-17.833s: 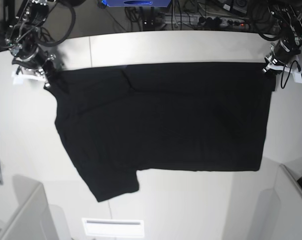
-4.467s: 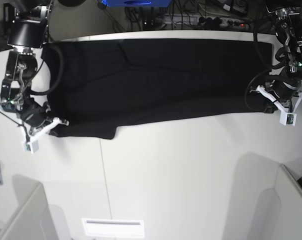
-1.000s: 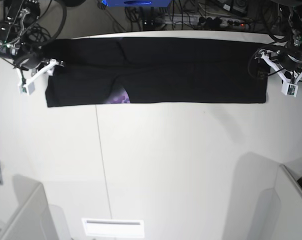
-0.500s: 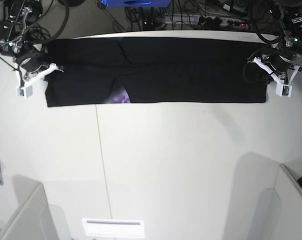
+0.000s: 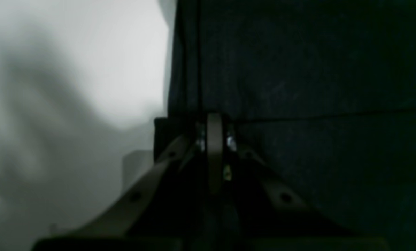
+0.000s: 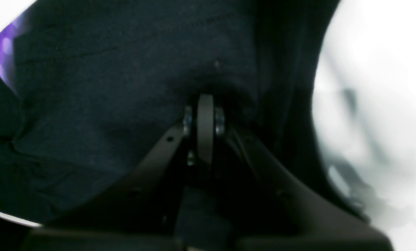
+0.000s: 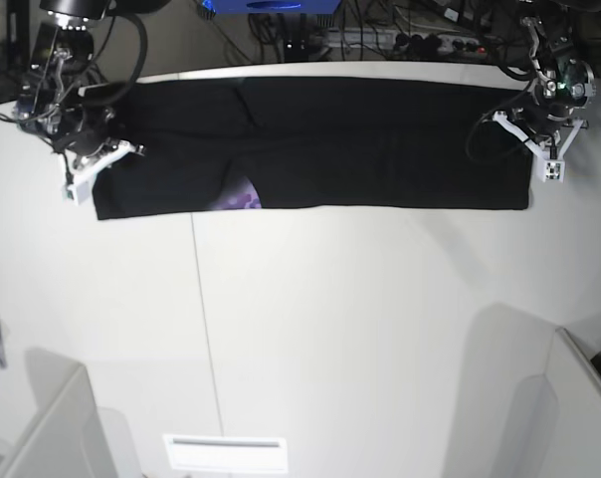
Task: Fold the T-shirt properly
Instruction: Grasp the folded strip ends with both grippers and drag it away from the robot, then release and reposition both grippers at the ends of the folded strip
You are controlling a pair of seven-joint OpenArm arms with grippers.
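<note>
The T-shirt [image 7: 380, 144] lies as a long black band across the far part of the white table [image 7: 330, 329], with a bit of purple print [image 7: 243, 195] peeking out at its near edge, left of centre. The right gripper [image 7: 100, 159] sits at the band's left end and the left gripper [image 7: 532, 149] at its right end. In both wrist views the jaws look closed flat, but whether cloth is pinched I cannot tell. To do this step well, both ends should be handled evenly, keeping the near edge straight, the layers square, and tucking that print corner in
</note>
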